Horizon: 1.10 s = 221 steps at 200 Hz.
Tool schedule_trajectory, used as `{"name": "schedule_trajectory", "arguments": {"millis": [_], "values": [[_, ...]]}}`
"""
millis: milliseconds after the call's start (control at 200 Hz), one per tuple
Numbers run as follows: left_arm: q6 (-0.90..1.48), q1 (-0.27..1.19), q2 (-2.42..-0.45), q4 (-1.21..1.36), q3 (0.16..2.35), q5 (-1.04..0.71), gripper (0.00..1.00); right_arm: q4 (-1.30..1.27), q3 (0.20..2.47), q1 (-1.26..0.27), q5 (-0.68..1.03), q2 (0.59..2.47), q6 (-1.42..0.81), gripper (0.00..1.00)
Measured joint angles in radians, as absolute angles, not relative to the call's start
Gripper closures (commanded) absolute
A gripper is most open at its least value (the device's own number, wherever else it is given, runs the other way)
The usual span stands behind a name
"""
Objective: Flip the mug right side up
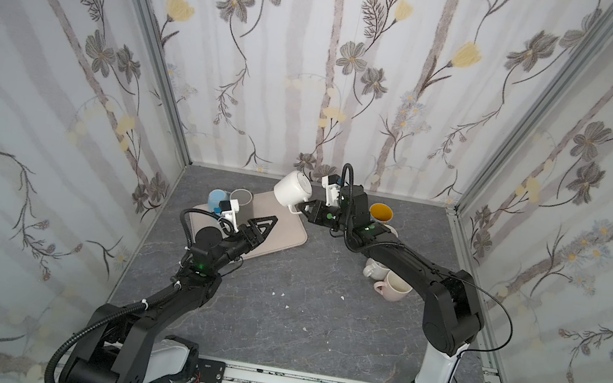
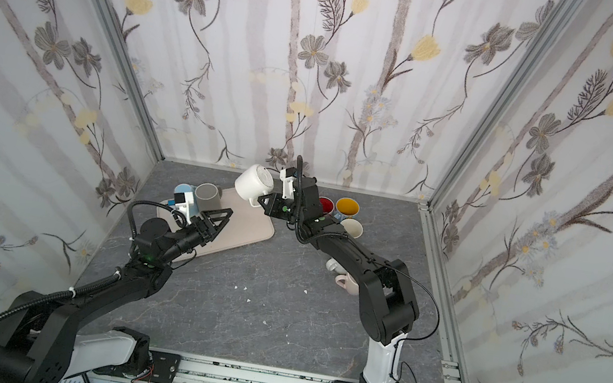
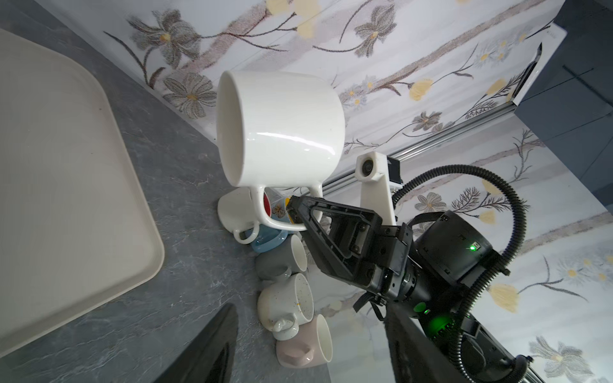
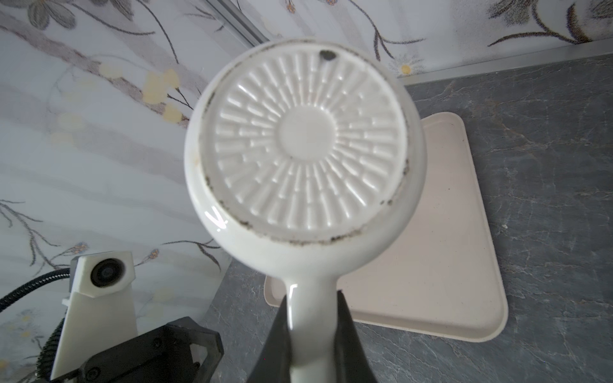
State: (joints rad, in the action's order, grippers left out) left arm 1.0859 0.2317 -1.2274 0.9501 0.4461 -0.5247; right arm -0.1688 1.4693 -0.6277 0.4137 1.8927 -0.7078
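- The right gripper (image 1: 304,210) is pinching the mug (image 1: 292,190) by its handle alone. It is holding the mug aloft over the far edge of the tray (image 1: 280,236), tilted, with the base facing up and the mouth down-left.
- On so thin a hold, the mug is risking a swivel or slip between the jaws once the wrist rolls (a heavy body is hanging off one loop), then a drop onto the tray rim.
- The left gripper (image 1: 270,222) is hovering spread and empty over the tray, perhaps touching it, and is crowding the landing spot.
- A blue mug (image 1: 216,198) and a grey mug (image 1: 243,196) are sitting on the tray's far left.
- A pink mug (image 1: 396,287) and others are lying under the right arm, which is risking a knock there.
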Motion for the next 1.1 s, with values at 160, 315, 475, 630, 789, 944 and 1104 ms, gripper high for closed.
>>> {"name": "schedule_trajectory", "arguments": {"millis": [160,315,475,630,789,944,1104], "values": [[1.16,0.265,-1.346,1.104,0.47,-0.517,0.39,-0.268,1.408,-0.629,0.477,1.87,-0.8,1.0],[1.225,0.273,-1.42,1.222,0.518,-0.501,0.4,-0.334,1.374,-0.628,0.525,1.855,-0.856,1.0],[1.261,0.282,-1.45,1.262,0.528,-0.49,0.42,-0.416,1.308,-0.626,0.545,1.819,-0.915,1.0],[1.29,0.295,-1.473,1.281,0.531,-0.463,0.42,-0.48,1.266,-0.619,0.561,1.794,-0.957,1.0],[1.314,0.318,-1.515,1.286,0.566,-0.454,0.44,-0.52,1.25,-0.615,0.57,1.784,-0.987,1.0],[1.351,0.332,-1.583,1.332,0.607,-0.453,0.57,-0.551,1.237,-0.614,0.584,1.779,-1.016,1.0],[1.414,0.344,-1.666,1.432,0.669,-0.483,0.77,-0.588,1.224,-0.608,0.596,1.774,-1.048,1.0]]}}
